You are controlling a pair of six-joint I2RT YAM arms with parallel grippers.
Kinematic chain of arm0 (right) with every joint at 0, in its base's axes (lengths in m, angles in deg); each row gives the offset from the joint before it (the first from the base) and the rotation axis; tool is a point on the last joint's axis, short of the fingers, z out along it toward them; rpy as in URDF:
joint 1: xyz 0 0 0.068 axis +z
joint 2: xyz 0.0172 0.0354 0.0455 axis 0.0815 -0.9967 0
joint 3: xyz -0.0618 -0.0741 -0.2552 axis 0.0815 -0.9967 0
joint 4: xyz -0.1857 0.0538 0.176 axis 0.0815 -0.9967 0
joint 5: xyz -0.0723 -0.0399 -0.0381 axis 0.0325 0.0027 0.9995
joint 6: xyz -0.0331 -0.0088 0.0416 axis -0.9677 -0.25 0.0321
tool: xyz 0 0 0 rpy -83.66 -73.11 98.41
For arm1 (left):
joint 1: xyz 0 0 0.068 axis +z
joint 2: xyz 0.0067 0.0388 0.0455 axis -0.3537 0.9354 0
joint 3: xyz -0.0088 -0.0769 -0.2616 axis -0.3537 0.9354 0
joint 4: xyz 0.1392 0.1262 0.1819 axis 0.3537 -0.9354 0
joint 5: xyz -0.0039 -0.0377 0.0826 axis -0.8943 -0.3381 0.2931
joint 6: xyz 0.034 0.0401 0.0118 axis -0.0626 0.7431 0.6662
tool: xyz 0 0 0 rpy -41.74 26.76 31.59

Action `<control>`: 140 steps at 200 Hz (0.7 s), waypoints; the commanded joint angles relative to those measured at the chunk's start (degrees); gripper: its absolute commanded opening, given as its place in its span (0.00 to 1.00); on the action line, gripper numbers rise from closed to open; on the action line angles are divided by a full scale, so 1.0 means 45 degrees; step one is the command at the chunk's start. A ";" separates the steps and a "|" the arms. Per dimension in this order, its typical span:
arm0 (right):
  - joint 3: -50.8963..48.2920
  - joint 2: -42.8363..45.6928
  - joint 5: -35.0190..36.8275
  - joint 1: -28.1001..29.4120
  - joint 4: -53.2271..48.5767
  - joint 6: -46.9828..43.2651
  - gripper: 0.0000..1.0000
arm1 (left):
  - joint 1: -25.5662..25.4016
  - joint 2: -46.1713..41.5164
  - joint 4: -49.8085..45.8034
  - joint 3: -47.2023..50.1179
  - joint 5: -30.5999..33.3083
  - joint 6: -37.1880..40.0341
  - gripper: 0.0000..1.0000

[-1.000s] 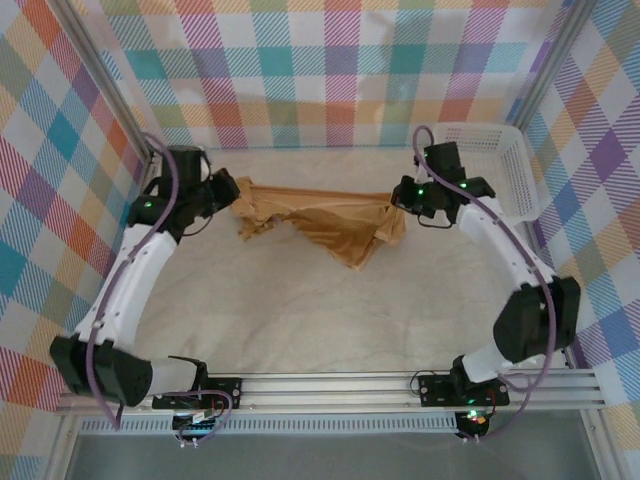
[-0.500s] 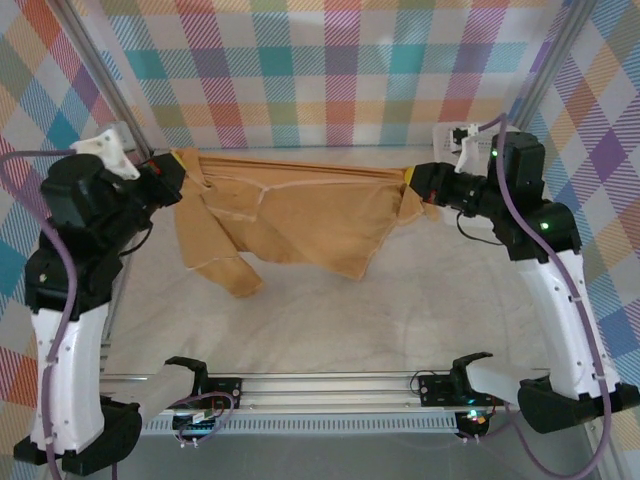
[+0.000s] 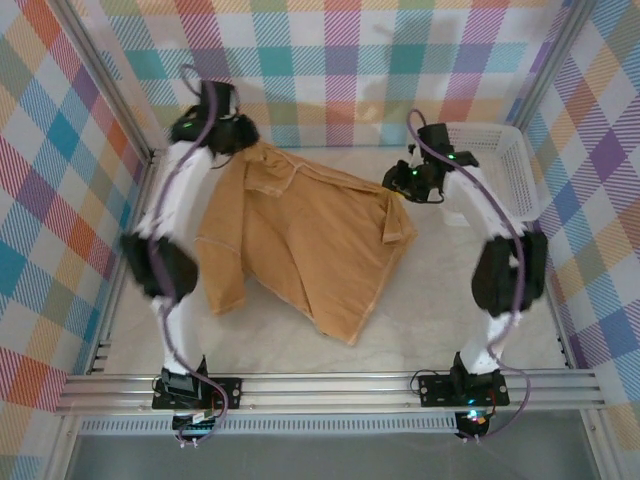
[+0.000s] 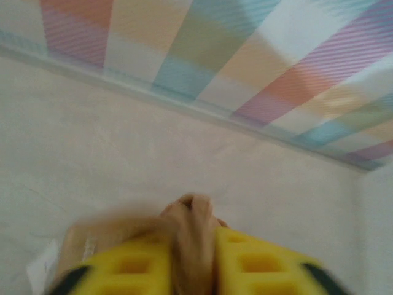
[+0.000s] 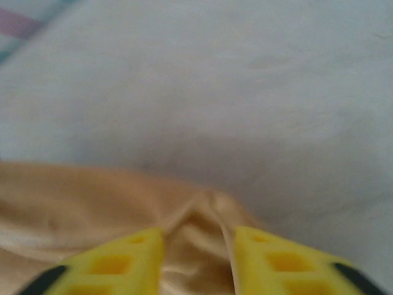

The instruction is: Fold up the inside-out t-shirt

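While the t-shirt (image 3: 300,240) hangs spread above the counter (image 3: 450,300), the left end effector (image 4: 193,246) at eleven o'clock pinches its cloth; the right end effector (image 5: 193,239), at two o'clock, straddles a fold, half open.

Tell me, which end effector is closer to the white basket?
Right. The right end effector is near the basket, at the t-shirt; the left end effector is across the t-shirt, far from it.

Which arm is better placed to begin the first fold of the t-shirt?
Left, probably: the left gripper has cloth of the t-shirt pinched between its jaws, while the right gripper stands with jaws apart around a loose edge.
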 commanded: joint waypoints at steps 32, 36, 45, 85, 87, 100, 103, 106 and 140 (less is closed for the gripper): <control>0.0018 -0.1547 0.0989 0.0783 -0.0333 0.0227 0.50 | 0.0491 0.6027 -0.4873 -0.6718 -0.0075 -0.0785 0.89; -0.0264 -0.1420 0.0953 0.0896 -0.0130 0.0189 0.51 | 0.0452 0.5621 -0.4607 -0.5923 -0.0057 -0.0753 0.89; -0.0823 -0.1201 0.0710 0.1150 0.0275 0.0157 0.51 | 0.0379 0.4503 -0.3464 -0.3492 -0.0131 -0.0689 0.89; -0.2003 -0.1859 -0.0491 0.1864 0.1662 0.0255 0.44 | 0.0327 -0.0979 0.1509 0.5657 -0.0730 -0.1337 0.89; -0.2004 -0.1946 -0.0537 0.1865 0.1676 0.0257 0.43 | 0.0327 -0.1162 0.1615 0.5965 -0.0799 -0.1349 0.89; -0.2213 -0.2332 -0.0814 0.1889 0.1832 0.0343 0.39 | 0.0311 -0.2053 0.2182 0.7586 -0.1245 -0.1410 0.89; -0.2308 -0.2362 -0.0872 0.1881 0.1916 0.0368 0.38 | 0.0321 -0.2231 0.2295 0.7890 -0.1363 -0.1404 0.89; -0.2427 -0.2385 -0.0925 0.1907 0.1994 0.0405 0.38 | 0.0324 -0.2378 0.2370 0.8151 -0.1453 -0.1408 0.89; -0.4353 -0.1864 -0.1029 0.2437 0.2637 0.0792 0.37 | 0.0336 -0.3280 0.3435 1.0627 -0.1774 -0.1328 0.89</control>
